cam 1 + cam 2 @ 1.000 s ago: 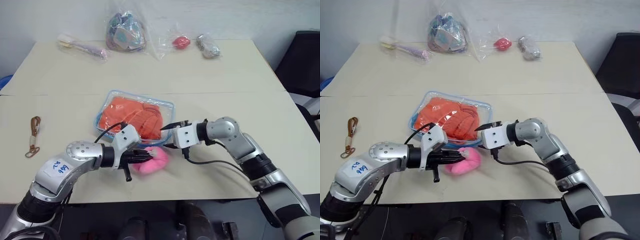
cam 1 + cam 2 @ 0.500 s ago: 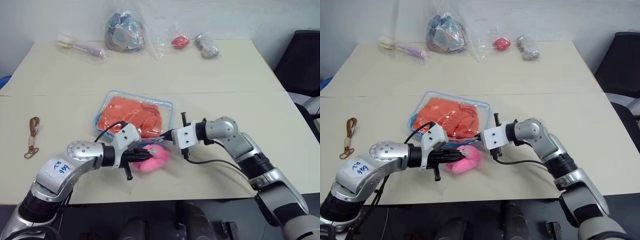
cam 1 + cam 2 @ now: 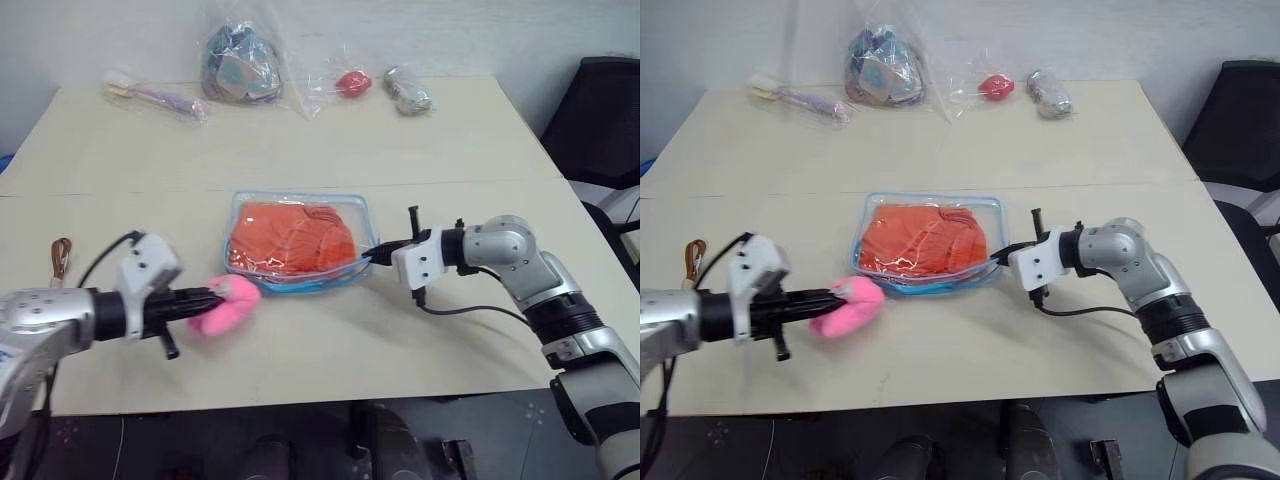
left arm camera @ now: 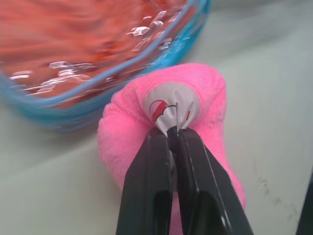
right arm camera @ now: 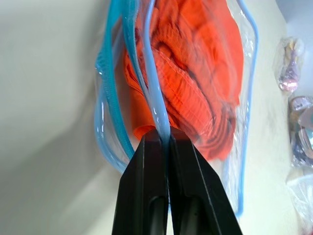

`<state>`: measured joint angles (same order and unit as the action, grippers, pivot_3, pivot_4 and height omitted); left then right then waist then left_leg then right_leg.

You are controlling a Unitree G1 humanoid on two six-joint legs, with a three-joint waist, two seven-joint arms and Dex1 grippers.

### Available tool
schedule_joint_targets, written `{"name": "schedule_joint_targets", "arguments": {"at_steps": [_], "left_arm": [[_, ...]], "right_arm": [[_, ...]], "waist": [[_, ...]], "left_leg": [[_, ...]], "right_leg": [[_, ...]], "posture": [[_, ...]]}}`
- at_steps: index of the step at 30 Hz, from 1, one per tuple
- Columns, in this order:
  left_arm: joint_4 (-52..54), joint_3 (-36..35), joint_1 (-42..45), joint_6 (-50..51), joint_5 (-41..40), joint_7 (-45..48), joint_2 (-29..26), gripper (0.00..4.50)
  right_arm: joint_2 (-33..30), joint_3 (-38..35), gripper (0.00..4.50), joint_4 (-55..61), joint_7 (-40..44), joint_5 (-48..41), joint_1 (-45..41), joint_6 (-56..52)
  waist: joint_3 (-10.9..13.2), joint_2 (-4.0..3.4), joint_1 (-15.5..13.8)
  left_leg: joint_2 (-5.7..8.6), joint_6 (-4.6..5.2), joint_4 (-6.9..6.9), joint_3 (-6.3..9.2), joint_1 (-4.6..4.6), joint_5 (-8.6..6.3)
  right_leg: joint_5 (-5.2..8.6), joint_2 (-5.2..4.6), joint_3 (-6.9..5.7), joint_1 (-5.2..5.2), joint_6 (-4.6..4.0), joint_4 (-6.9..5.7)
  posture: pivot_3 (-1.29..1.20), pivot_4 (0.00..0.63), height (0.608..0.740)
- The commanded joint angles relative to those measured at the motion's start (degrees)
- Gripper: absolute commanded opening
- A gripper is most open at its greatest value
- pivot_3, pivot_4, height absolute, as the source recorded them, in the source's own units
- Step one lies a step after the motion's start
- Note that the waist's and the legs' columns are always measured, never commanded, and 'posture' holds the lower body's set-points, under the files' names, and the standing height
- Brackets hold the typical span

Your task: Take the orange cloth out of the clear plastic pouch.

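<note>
Near the front edge of the table (image 3: 470, 340), toward its left side, the left gripper (image 4: 172, 131) is clamped on the pale patch of a pink plush toy (image 3: 225, 302), its two black fingers pressed together around the fabric. The toy is held a little above the tabletop just beside the front left corner of the clear plastic pouch (image 3: 345, 204). The pouch lies flat at the middle of the table, with the orange cloth (image 3: 292, 237) bunched inside it and filling most of it. At the pouch's front right corner the right gripper (image 5: 165, 138) is shut on the light blue trim, pinching the edge between its fingers. Out by the table's left edge lies a small brown loop of cord (image 3: 59, 256). Along the far edge sit several crinkly clear bags: one with a long pale item (image 3: 150, 97) toward the far left corner, one with patterned pieces (image 3: 236, 70), one with a red item (image 3: 350, 83) and one with a silvery item (image 3: 407, 92).
</note>
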<state>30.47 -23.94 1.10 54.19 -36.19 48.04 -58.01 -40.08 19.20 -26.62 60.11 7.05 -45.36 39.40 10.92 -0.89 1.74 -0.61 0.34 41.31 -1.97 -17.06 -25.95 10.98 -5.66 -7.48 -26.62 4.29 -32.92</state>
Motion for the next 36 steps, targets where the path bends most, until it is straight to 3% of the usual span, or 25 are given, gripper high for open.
{"name": "schedule_joint_targets", "arguments": {"at_steps": [1, 9, 11, 12, 19, 23, 27, 30, 33, 36], "left_arm": [[-4.1, -5.5, -3.2, -3.9, 2.9, 3.1, -2.6, 0.00], [-6.9, -3.0, -4.2, -8.3, 4.1, 2.2, -0.2, 0.00], [-6.0, -1.4, -4.2, -8.3, 3.9, 1.3, 0.9, 0.00], [-5.8, -1.0, -4.2, -8.2, 4.0, 0.9, 1.2, 0.59], [-4.2, -2.8, -9.6, -12.1, 7.2, 1.9, 0.6, 2.80], [-6.9, -8.1, -10.8, -16.7, 9.4, 3.4, -0.5, 4.07], [-8.3, -15.2, -9.7, -17.0, 5.4, 8.7, -1.2, 4.07], [-6.4, -18.8, -4.3, -11.6, -2.6, 11.4, -4.6, 4.07], [-2.4, -16.6, -1.0, -9.2, -6.3, 12.5, -7.6, 4.07], [2.1, -8.0, 3.9, -11.4, -5.4, 10.4, -9.2, 4.07]], "right_arm": [[-2.1, -2.9, 0.04, -2.9, 1.4, -3.2, -1.5, 4.9], [-1.0, -2.3, 0.04, -4.1, 2.8, -4.4, -0.7, 5.3], [-0.8, -2.2, 0.49, -3.3, 3.6, -5.0, -0.3, 3.5], [-0.9, -2.2, 0.65, -2.9, 4.0, -5.3, -0.2, 3.0], [-3.2, -4.0, 3.09, 2.7, 6.1, -7.9, 3.0, -2.5], [-5.8, -7.2, 4.49, 14.0, 7.6, -14.7, 8.7, -14.6], [-8.6, -11.0, 4.49, 26.7, 8.8, -24.0, 14.0, -30.9], [-10.4, -14.4, 4.49, 35.8, 7.3, -30.8, 17.9, -42.8], [-10.8, -16.1, 4.49, 40.7, 6.2, -32.9, 19.8, -48.6], [-10.5, -17.2, 4.49, 43.5, 5.0, -33.7, 20.6, -52.2]], "waist": [[0.0, -0.03, 0.0], [0.0, -0.04, -0.1], [0.0, -0.04, -0.1], [0.0, -0.04, -0.1], [0.0, -0.05, -0.1], [0.0, -0.05, -0.3], [0.0, -0.06, -0.4], [0.0, -0.05, -0.7], [0.0, -0.04, -1.2], [0.0, -0.08, -1.6]], "left_leg": [[0.00, 0.00, -0.01, -0.01, 0.00, 0.00], [-0.07, -0.04, -0.01, -0.01, 0.00, -0.02], [-0.08, -0.04, -0.01, -0.01, 0.00, -0.02], [-0.08, -0.04, -0.01, -0.01, 0.00, -0.02], [-0.11, -0.05, -0.02, -0.01, 0.00, -0.03], [-0.12, -0.05, -0.01, 0.02, -0.01, -0.03], [-0.14, -0.06, -0.01, 0.00, 0.00, -0.04], [-0.14, -0.06, -0.01, 0.02, -0.01, -0.04], [-0.11, -0.06, -0.01, 0.03, 0.01, -0.06], [-0.06, -0.05, -0.05, -0.02, 0.03, -0.07]], "right_leg": [[0.01, 0.00, -0.02, 0.00, -0.01, 0.00], [0.01, -0.01, -0.03, -0.01, -0.03, 0.00], [0.01, -0.01, -0.02, -0.01, -0.03, -0.01], [0.01, -0.01, -0.02, -0.01, -0.03, -0.01], [0.03, 0.00, -0.02, -0.02, -0.05, -0.02], [0.03, -0.02, -0.06, -0.02, -0.06, -0.02], [0.04, -0.01, -0.07, -0.02, -0.07, -0.03], [0.04, -0.02, -0.10, -0.02, -0.07, -0.03], [0.03, -0.04, -0.08, -0.01, -0.08, -0.04], [0.03, -0.04, -0.01, -0.01, -0.07, -0.03]], "posture": [[0.00, 0.150, 0.740], [0.00, 0.150, 0.740], [0.00, 0.150, 0.740], [0.00, 0.150, 0.740], [0.00, 0.150, 0.740], [0.00, 0.150, 0.740], [0.00, 0.150, 0.740], [0.00, 0.150, 0.740], [0.00, 0.150, 0.740], [0.00, 0.150, 0.740]]}}
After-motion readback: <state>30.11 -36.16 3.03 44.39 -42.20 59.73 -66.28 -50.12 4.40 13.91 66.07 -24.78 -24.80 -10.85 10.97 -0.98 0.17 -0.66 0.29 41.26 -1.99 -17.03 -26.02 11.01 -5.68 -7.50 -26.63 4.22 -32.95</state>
